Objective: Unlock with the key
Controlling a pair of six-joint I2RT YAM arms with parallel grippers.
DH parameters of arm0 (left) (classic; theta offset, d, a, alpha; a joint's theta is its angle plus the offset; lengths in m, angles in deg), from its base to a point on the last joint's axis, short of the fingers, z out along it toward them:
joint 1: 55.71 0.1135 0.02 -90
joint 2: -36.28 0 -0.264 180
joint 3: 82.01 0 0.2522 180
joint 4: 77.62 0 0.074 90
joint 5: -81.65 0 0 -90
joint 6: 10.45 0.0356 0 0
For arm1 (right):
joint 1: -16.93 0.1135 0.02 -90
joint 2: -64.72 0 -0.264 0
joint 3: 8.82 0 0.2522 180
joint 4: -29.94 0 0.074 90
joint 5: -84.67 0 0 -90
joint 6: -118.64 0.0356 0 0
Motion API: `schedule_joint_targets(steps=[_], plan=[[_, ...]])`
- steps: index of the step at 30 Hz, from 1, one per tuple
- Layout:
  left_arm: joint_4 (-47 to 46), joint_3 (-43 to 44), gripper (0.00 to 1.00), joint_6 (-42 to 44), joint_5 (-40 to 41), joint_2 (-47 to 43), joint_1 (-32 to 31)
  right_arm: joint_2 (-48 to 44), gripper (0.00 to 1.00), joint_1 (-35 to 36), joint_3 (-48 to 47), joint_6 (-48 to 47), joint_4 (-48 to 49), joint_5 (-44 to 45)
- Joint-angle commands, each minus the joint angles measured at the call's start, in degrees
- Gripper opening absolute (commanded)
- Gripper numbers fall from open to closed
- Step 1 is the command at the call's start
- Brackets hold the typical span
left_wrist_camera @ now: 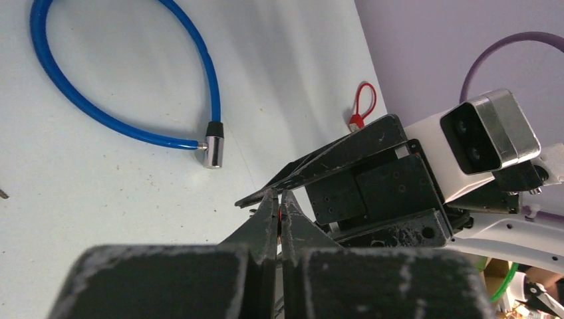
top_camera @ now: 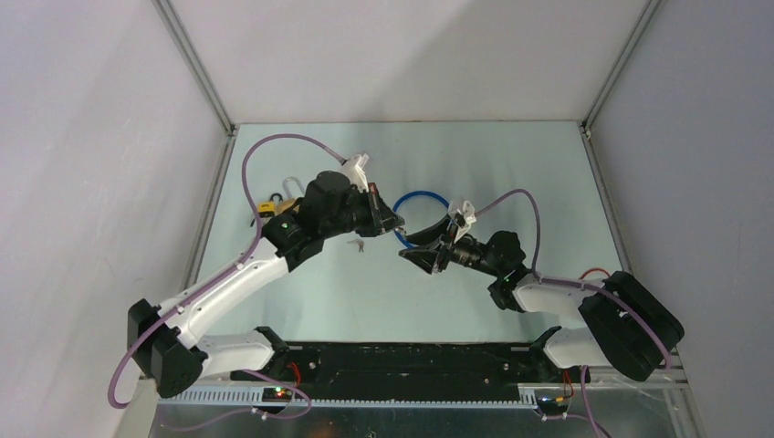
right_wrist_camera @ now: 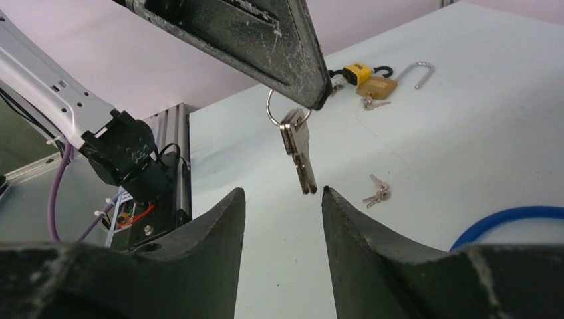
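Black left gripper and right gripper meet tip to tip over the middle of the pale worktop, just on the near side of the blue cable lock. Yellow padlock and brass padlock sit far left by the wall. Small loose keys lie on the worktop under the left arm. The held keys are too small to make out here.

Left wrist view: left jaws pressed together, no gap at the tips. What they pinch is hidden from this angle. The right gripper's jaws sit just beyond, tips close to the left tips. The cable lock's silver end lies flat on the worktop, apart from both grippers. Red loop further back.

Right wrist view: right jaws partly apart, clear gap, touching nothing. Left jaws come in from above, clamped on the ring of the key bunch. The keys hang straight down, tips just above the gap between the right jaws, not between them. Both padlocks lie behind, the brass one with its shackle swung out. The loose keys lie right of the hanging bunch.
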Motion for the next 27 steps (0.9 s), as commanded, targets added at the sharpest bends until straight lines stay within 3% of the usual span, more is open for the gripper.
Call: schedule_joint_targets(steps=[1,9,16,18,21,24,27], plan=[[-3.31,-0.33,0.00,-1.96,-2.53,-1.74,-0.48,1.14,0.47,0.43,-2.58,-1.75,6.09,-1.16],[-4.66,-1.15,0.00,-2.66,-3.28,-2.53,-0.50,1.50,0.29,0.16,-3.12,-1.25,5.99,-2.02],[-4.73,-1.91,0.00,-1.02,-2.42,-2.98,-0.48,0.06,0.01,-0.26,-3.47,0.52,3.54,-4.92],[-4.81,-1.75,0.01,0.79,-2.78,-2.77,-0.47,-0.81,0.00,-0.29,-4.06,1.17,0.50,-5.97],[-4.65,-1.11,0.14,4.10,-3.27,-2.84,-0.24,-2.81,0.00,-0.48,-5.17,3.01,-4.44,-7.05],[-3.77,-0.62,0.44,8.94,-3.04,-4.00,0.47,-4.90,0.00,-0.76,-6.76,4.19,-15.34,-8.67],[-0.76,0.96,0.61,14.00,-2.73,-5.96,1.14,-7.95,0.00,-1.47,-10.11,2.83,-27.07,-10.33]])
